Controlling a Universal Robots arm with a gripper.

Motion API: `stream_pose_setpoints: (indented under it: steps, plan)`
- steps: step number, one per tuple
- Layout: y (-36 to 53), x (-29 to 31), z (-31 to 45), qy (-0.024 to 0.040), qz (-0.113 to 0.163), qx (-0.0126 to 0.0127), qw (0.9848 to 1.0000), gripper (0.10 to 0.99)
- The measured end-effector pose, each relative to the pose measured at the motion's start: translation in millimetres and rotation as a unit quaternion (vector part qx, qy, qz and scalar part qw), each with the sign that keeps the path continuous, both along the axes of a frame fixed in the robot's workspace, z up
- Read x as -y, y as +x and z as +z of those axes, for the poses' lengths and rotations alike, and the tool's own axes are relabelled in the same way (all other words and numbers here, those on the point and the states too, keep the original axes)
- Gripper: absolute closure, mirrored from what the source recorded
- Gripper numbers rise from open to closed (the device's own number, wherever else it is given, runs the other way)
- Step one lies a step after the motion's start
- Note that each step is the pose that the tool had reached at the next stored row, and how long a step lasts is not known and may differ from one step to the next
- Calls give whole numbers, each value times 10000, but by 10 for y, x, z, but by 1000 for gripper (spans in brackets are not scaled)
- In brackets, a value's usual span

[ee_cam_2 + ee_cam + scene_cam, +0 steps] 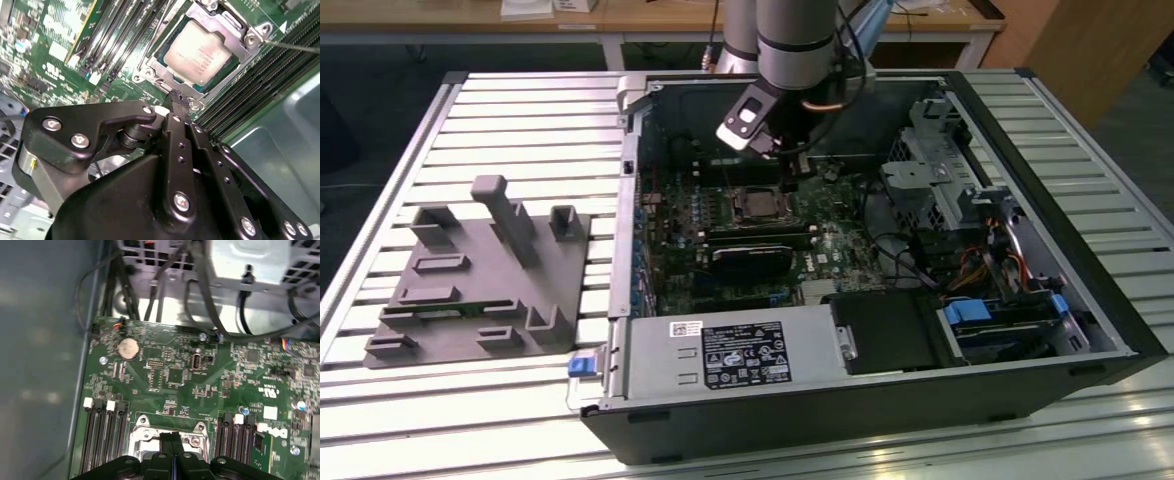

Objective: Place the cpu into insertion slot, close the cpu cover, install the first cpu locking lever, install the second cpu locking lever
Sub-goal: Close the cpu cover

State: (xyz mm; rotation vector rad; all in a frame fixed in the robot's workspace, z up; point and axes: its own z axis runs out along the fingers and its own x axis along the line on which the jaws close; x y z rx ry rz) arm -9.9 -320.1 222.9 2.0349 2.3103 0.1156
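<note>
a slatted metal table [520, 110] carries an open computer case [854, 420], which lies on its side. on the exterior view's left of the case, a grey plastic fixture [480, 280] rests on the same table. the robot arm [794, 40] comes down into the case from the far side. inside lies the green circuit board [225, 370]. the gripper [178, 97] hangs low over this board, its tip just at the edge of the insertion slot [754, 203]. its two black fingers [167, 442] are pressed together with no gap between them, and i cannot tell if something thin is caught there. in the second wrist view the cpu cover [227, 22] lies flat on the slot. the cpu [200, 52] sits inside the slot, its grey top showing through the cover's window. a thin metal rod [295, 47] runs out from one corner of the slot.
</note>
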Motion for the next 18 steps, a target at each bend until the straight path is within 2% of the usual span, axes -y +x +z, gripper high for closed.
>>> stream_pose_setpoints:
  steps: [5, 10, 18]
  plan:
    - [0, 0, -2, -25, 379, -1, 9993, 980]
    - [0, 0, -2, -79, 580, -2, 9983, 980]
    - [0, 0, -2, -108, 931, -1, 9956, 980]
